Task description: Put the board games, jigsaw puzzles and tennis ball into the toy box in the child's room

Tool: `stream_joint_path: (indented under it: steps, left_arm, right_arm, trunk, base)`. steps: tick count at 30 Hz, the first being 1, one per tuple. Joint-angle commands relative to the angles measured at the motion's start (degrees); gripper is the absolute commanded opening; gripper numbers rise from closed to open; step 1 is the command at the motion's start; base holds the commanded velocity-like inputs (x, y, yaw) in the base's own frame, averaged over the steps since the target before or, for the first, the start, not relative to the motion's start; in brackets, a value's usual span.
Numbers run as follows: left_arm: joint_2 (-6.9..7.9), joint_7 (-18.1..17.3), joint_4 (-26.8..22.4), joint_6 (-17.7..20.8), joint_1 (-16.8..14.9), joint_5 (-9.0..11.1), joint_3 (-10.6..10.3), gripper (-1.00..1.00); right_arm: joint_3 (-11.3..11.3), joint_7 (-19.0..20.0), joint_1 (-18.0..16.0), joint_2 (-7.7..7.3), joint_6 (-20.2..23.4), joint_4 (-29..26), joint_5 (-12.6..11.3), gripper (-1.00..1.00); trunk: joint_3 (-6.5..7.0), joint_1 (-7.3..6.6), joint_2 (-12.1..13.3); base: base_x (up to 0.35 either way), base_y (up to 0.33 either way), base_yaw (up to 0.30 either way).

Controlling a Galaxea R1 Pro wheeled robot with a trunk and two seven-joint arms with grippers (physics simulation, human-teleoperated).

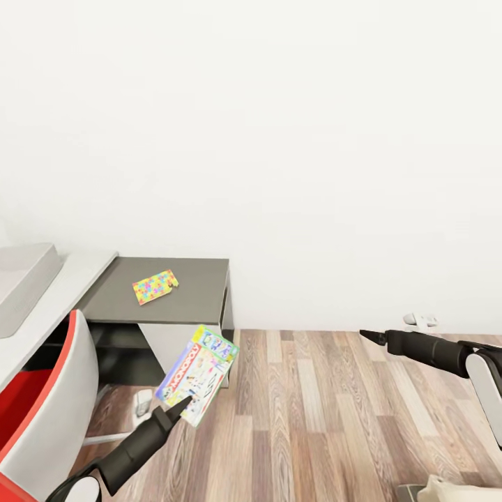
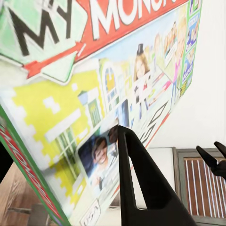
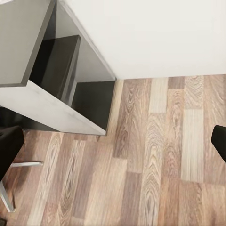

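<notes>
I'm holding a board game (image 1: 197, 373) box, a Monopoly one, clamped in my left gripper (image 1: 183, 406) by its lower edge, up in the air over the wood floor (image 1: 335, 418), tilted. The colourful jigsaw puzzle (image 1: 155, 286) is lying on the dark grey cabinet (image 1: 202, 293) by the wall. The toy box (image 1: 21, 279) is sitting on the white table (image 1: 63, 293) at far left. My right gripper (image 1: 367, 337) is hanging empty over the floor; its fingers are spread open.

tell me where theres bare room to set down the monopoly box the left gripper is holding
The dark grey cabinet top is bare right of the square multicoloured jigsaw puzzle box, up to the white wall. The white desk strip between the light grey toy bin and cabinet looks narrow. The left gripper holds the Monopoly box.
</notes>
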Motion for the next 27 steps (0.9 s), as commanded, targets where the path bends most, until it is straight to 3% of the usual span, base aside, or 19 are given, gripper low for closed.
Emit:
stream_joint_path:
  steps: [1, 7, 14, 27]
  left_arm:
    - [-0.06, 0.01, -0.03, 0.34, -0.01, 0.38, -0.04, -1.0]
    - [-0.14, -0.03, -0.01, 0.07, 0.05, 0.24, -0.19, -1.0]
    - [-0.12, -0.04, -0.01, -0.11, 0.07, 0.21, -0.24, -1.0]
    - [-0.16, -0.05, -0.01, -0.14, 0.07, 0.18, -0.24, -1.0]
  right_arm:
    - [-0.09, 0.58, -0.06, 0.0, 0.23, -0.02, 0.47, 1.0]
    - [-0.07, 0.58, -0.06, 0.0, 0.23, -0.02, 0.47, 1.0]
    - [-0.09, 0.59, -0.06, 0.0, 0.23, -0.02, 0.47, 1.0]
    - [-0.03, 0.59, -0.06, 0.0, 0.23, -0.02, 0.47, 1.0]
  trunk:
    - [-0.09, 0.04, -0.1]
    - [-0.09, 0.04, -0.1]
    - [-0.09, 0.04, -0.1]
    - [-0.09, 0.04, -0.1]
  base:
    - [0.02, 0.0, 0.0]
    - [0.107, 0.0, 0.0]
    - [0.285, 0.0, 0.027]
    - [0.327, 0.0, 0.244]
